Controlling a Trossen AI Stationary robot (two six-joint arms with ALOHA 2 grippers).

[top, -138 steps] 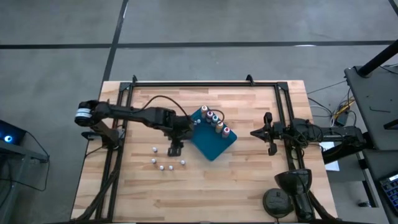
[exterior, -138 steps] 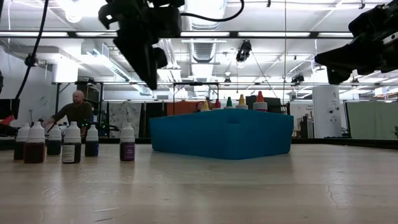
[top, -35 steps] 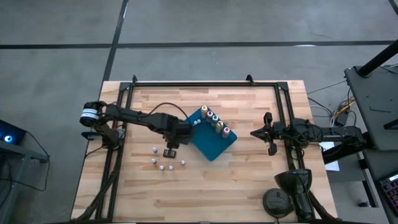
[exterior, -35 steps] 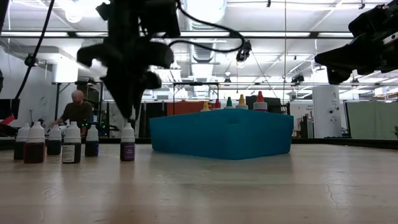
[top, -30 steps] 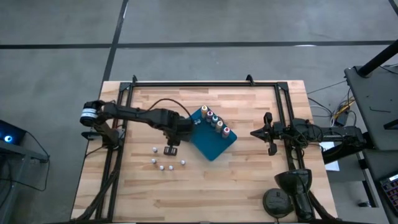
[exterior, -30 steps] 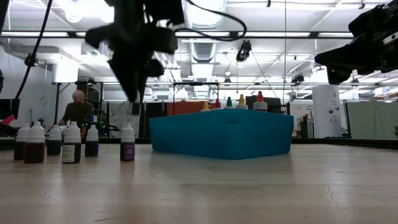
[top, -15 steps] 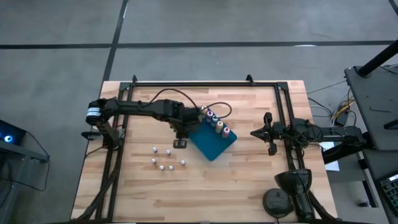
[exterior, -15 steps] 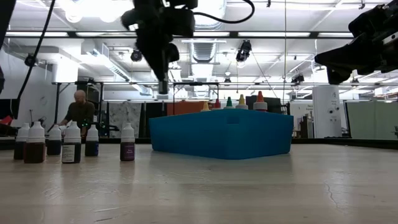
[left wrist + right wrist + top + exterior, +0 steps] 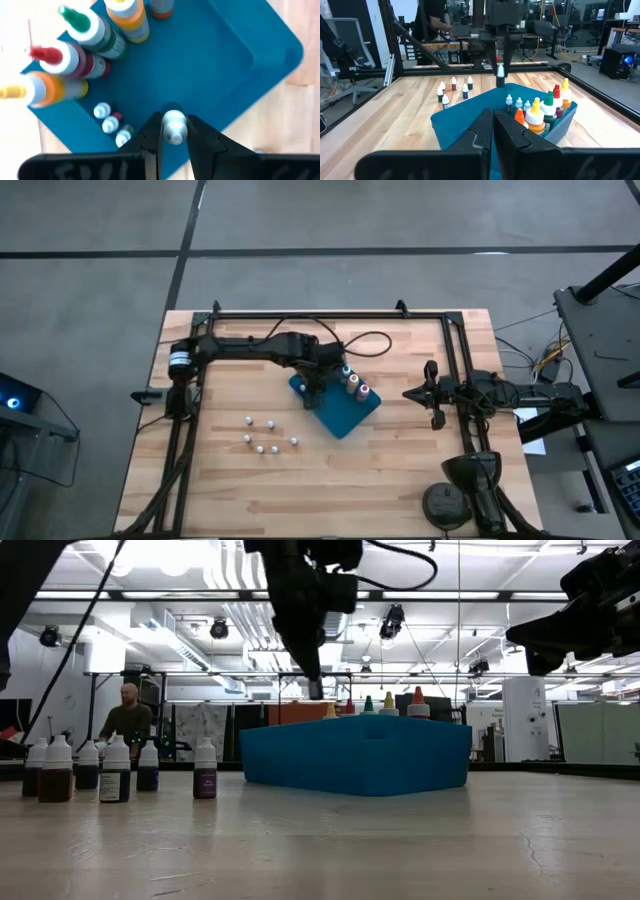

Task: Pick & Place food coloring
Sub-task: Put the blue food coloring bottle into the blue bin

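We've got the left gripper (image 9: pixel 174 131) over the blue tray (image 9: pixel 342 417), jaws pinching a white-topped bottle (image 9: pixel 174 127) of food coloring by its upper part. Bottle hangs upright, long axis vertical, cap toward the wrist cam, body pointing straight down at the tray floor. So the relation that matters: thing is between the jaws, and its landing spot lies directly below, w/ clear air between bottle and tray in the low view.

Wrist view shows three small white-topped bottles (image 9: pixel 109 124) already standing in the tray just beside the drop line, and the taller coloured-top bottles (image 9: pixel 80 55) lined along the tray's far wall. We judge the coming move is a straight descent then release; the neighbours are near enough that a sideways drift could knock them.

In the high view the tray sits mid-worktop, a bit toward the right edge, turned diagonal. Six small bottles (image 9: pixel 270 437) are left standing on the bare worktop (image 9: pixel 380 490), toward the front-left of the tray, well apart from it. Left arm is clearly the nearer one for those too.

Right gripper (image 9: pixel 493 128) waits near the worktop's right edge, jaws pressed together, holding nothing, pointed at the tray but well clear.

Low view also shows a person (image 9: pixel 124 720) in the room behind, far from the worktop.
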